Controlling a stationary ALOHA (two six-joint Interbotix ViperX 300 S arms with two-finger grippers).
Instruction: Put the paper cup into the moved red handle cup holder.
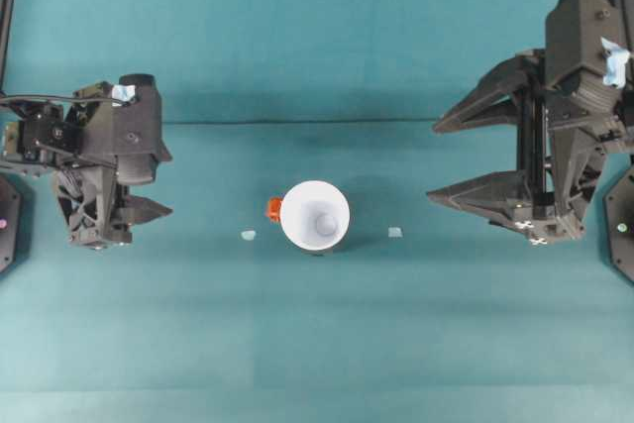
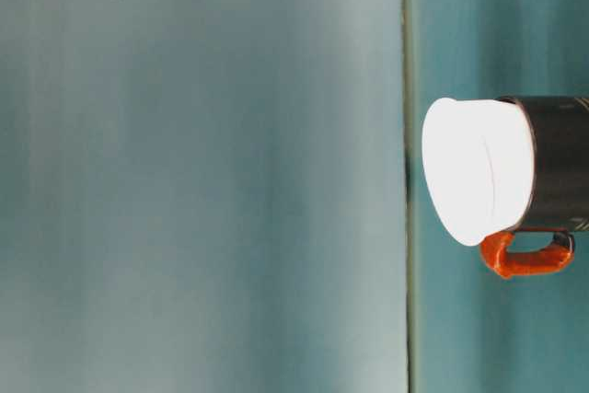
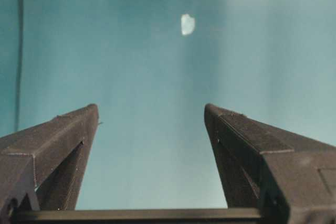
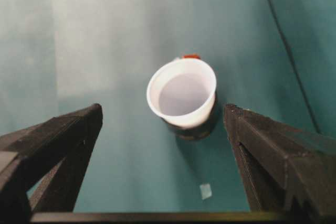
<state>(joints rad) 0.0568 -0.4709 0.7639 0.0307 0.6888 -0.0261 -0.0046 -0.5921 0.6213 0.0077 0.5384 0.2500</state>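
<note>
The paper cup (image 1: 315,215) already sat nested in the red handle cup holder (image 2: 558,175) at mid-table, a light, thin-walled thing (easily crushed) best held gently at its rim, while the left gripper (image 1: 149,209) and right gripper (image 1: 466,160) hung wide and empty at either side.

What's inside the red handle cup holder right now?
The paper cup sits upright in the red handle cup holder, with its rim and upper wall standing above the holder's edge. The cup looks empty. Its lower part and the holder's floor are covered.
</note>
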